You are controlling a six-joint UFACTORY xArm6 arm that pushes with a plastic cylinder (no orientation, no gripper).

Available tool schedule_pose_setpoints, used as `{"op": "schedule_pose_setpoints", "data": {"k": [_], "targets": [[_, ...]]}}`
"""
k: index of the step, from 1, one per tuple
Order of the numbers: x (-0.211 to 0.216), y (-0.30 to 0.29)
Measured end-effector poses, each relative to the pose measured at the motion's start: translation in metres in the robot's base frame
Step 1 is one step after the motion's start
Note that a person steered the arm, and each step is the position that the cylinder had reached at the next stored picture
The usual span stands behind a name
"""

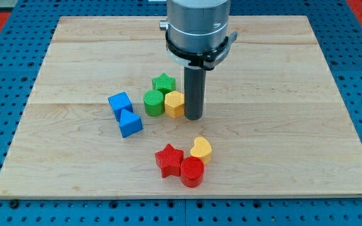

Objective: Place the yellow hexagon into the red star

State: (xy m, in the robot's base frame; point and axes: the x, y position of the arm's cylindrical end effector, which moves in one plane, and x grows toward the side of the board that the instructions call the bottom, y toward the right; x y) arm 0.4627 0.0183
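Observation:
The yellow hexagon (175, 103) sits near the board's middle, touching a green cylinder (153, 102) on its left, with a green star (163, 83) just above them. My tip (193, 117) stands right beside the yellow hexagon, on its right side, touching or nearly touching it. The red star (169, 160) lies lower down, toward the view's bottom, well below the hexagon. A red cylinder (192, 171) touches the red star at its lower right, and a yellow heart (200, 149) sits just above that cylinder.
A blue cube (120, 104) and a blue triangular block (130, 123) lie together left of the green cylinder. The wooden board (294, 125) rests on a blue pegboard table. The arm's grey body (198, 28) hangs over the board's top middle.

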Motion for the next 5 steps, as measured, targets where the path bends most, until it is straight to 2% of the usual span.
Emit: {"op": "schedule_pose_setpoints", "data": {"k": [1,2,3,5], "targets": [[-0.056,-0.001],[-0.059,-0.035],[-0.007,-0.035],[0.052,-0.035]]}}
